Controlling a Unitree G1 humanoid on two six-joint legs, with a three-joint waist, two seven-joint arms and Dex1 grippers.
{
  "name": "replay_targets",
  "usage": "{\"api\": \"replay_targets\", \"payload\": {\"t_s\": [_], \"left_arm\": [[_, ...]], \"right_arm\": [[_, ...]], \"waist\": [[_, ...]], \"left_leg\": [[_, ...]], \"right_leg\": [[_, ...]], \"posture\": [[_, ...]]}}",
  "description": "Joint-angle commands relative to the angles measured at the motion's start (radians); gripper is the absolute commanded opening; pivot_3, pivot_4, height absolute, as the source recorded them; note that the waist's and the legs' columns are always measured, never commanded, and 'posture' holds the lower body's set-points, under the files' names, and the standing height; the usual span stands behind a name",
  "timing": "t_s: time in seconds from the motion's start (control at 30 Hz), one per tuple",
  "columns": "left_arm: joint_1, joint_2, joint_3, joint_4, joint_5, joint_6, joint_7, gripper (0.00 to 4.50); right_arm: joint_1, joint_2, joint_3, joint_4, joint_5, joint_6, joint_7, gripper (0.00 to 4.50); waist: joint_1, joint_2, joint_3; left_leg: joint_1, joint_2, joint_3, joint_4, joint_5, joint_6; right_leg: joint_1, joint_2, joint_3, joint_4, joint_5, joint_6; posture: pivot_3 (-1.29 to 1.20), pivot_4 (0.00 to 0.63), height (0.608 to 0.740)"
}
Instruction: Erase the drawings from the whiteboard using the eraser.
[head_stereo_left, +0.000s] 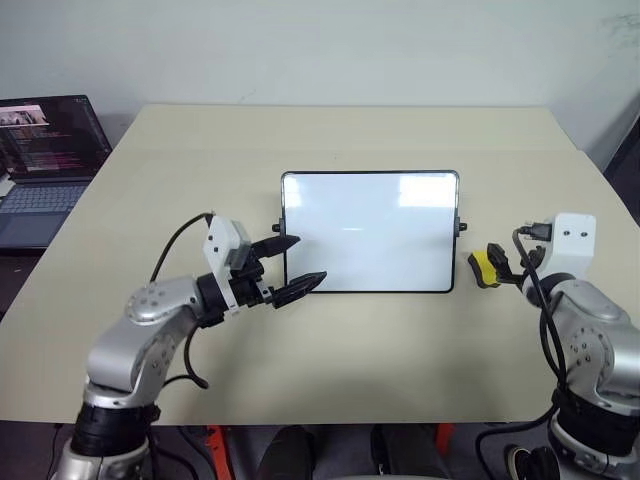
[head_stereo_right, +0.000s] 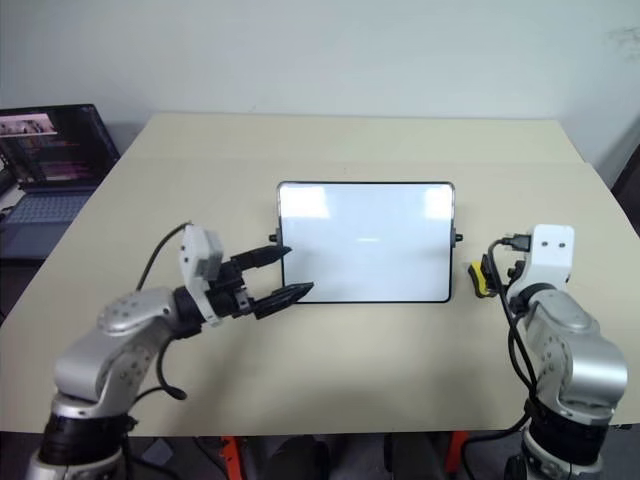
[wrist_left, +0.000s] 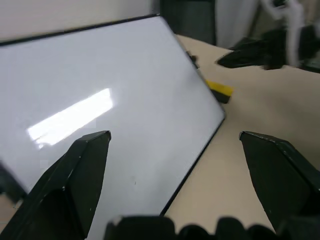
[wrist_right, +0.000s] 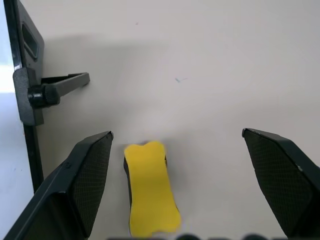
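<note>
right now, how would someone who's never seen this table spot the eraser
Find the whiteboard standing in the middle of the beige table. Just off its right edge, by the side knob, the eraser lies flat on the tabletop. It is the only yellow thing there, a small block with a black underside.

Beige table (head_stereo_left: 350, 380) — on it the whiteboard (head_stereo_left: 370, 232), the eraser (head_stereo_left: 484, 268) just beside.

The eraser sits partly behind my right gripper in both eye views. The eraser (wrist_right: 150, 187) near end is just inside the wrist-view edge. Left of the whiteboard (head_stereo_left: 370, 232), the laptop (head_stereo_left: 45, 165) is cropped, its screen text too small to read.
</note>
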Motion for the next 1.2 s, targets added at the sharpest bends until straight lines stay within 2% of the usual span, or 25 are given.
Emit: {"api": "replay_targets", "payload": {"t_s": [0.03,0.17,0.33,0.5,0.6,0.83,1.2], "left_arm": [[0.063,-0.093,0.0,-0.091,0.085,-0.05,0.184,4.5],[0.141,-0.178,-0.005,-0.132,0.173,-0.084,0.322,4.5],[0.31,-0.255,0.006,-0.185,0.245,-0.135,0.436,4.5],[0.51,-0.34,-0.008,-0.245,0.326,-0.194,0.544,4.5],[0.57,-0.416,0.017,-0.26,0.331,-0.202,0.62,4.5],[0.629,-0.463,0.006,-0.255,0.429,-0.279,0.7,4.5],[0.531,-0.47,-0.008,-0.159,0.496,-0.347,0.723,4.5]], "right_arm": [[0.137,0.023,0.021,-0.063,-0.002,-0.153,0.024,4.47],[0.318,0.038,0.069,-0.057,-0.031,-0.359,0.054,4.47],[0.459,0.087,0.108,-0.054,-0.034,-0.556,0.06,4.47],[0.561,0.169,0.178,-0.079,-0.062,-0.727,0.03,4.47],[0.597,0.197,0.22,-0.073,-0.099,-0.834,0.008,4.47],[0.599,0.208,0.225,0.014,-0.147,-0.96,-0.036,4.47],[0.6,0.23,0.208,0.049,-0.125,-0.984,-0.058,4.47]], "waist": [[0.003,0.0,0.0],[0.003,0.0,0.0],[-0.004,0.001,-0.001],[-0.001,0.001,-0.001],[0.001,0.0,-0.001],[0.003,-0.001,-0.002],[0.003,-0.001,-0.002]], "left_leg": [[0.0,0.0,0.0,0.0,0.0,0.0],[0.0,0.0,0.0,0.0,0.0,0.0],[0.003,0.0,0.001,0.0,0.0,0.0],[0.002,0.001,0.001,0.0,0.0,0.0],[0.002,0.0,0.001,0.0,0.0,0.0],[0.002,0.0,0.001,0.0,0.0,0.0],[0.002,0.0,0.001,0.0,0.0,0.0]], "right_leg": [[0.0,0.0,0.0,0.0,0.0,0.0],[0.001,0.0,0.0,0.0,0.0,0.001],[0.001,0.0,0.001,0.001,0.0,0.001],[0.002,0.0,0.001,0.001,-0.001,0.001],[0.002,-0.001,0.001,-0.001,-0.001,0.002],[0.002,0.0,0.001,-0.001,-0.003,0.005],[0.002,0.0,0.001,0.0,-0.001,0.002]], "posture": [[0.0,0.15,0.74],[0.0,0.15,0.74],[0.0,0.15,0.74],[0.0,0.15,0.74],[0.0,0.15,0.74],[0.0,0.15,0.74],[0.0,0.15,0.74]]}}
